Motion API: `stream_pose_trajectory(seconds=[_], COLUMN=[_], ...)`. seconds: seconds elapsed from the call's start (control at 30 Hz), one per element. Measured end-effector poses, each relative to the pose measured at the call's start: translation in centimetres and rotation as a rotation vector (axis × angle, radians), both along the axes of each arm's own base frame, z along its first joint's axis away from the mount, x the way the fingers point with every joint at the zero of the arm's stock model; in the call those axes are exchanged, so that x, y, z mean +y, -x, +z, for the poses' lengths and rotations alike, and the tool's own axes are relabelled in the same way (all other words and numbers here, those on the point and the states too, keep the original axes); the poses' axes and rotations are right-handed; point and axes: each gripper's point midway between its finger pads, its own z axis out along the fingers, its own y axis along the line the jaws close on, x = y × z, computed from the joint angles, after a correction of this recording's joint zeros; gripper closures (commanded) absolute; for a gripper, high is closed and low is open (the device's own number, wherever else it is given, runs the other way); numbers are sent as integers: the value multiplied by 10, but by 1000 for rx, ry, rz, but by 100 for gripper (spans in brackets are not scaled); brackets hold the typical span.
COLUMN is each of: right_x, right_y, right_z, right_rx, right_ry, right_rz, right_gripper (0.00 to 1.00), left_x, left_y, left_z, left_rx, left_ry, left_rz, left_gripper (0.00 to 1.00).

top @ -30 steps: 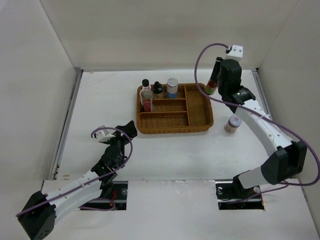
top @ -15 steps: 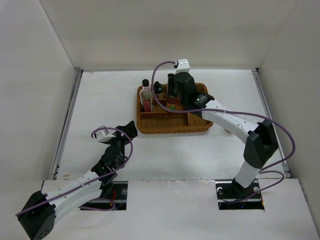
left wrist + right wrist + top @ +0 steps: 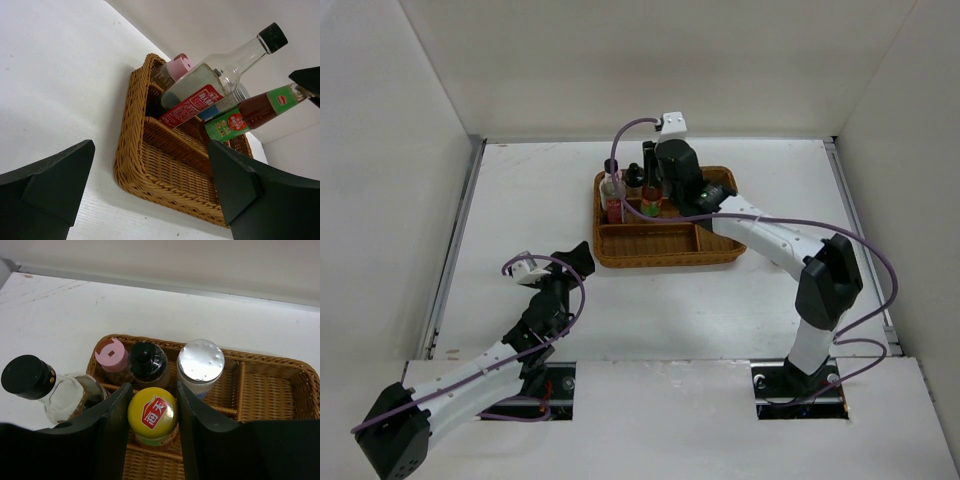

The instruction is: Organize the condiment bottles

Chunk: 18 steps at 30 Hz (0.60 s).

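Held bottle: the dark red bottle with the yellow cap sits low centre in the right wrist view, over the left-hand compartments of the wicker tray. We cannot tell whether its base touches the weave.
Right gripper: the right gripper has its fingers clamped on the bottle's top end, one on each side of the cap.
Handling: we judge it rigid, smooth-walled and weighted by its liquid. A hold up by the cap lets it hang upright, though a slick neck could slip or twist.
Neighbours: the pink-capped jar, the black-topped bottle and the silver-lidded jar stand in a row just above it in the frame. The clear bottle with the black cap is at the lower left.
In the way: we think the gap is tight. A finger could brush the tall clear bottle and tip it.
Left gripper: the left gripper is at the lower left of the overhead view with its fingers wide apart, holding nothing, right beside the tray's near left corner.
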Motion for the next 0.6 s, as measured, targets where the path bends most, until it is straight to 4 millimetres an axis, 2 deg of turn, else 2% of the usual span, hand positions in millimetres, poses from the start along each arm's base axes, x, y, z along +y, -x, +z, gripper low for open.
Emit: stream_pose_trajectory(seconds=[0.13,0.33,0.5,0.6], right_x=[8,28,39,44], right_y=[-3,-1,10,11], right_z=[-13,-47,-64,-58], right_rx=[10,44,57,26], right_ry=[12,52,86,67], right_rz=[5,24,44,41], right_gripper=[72,67,49,37], left_x=[0,0,0,0], left_y=[0,0,0,0], left_z=[0,0,0,1], left_rx=[-1,-1,-1,-2], left_ry=[1,1,1,2], left_rz=[0,0,0,0], left_gripper=[0,0,0,0])
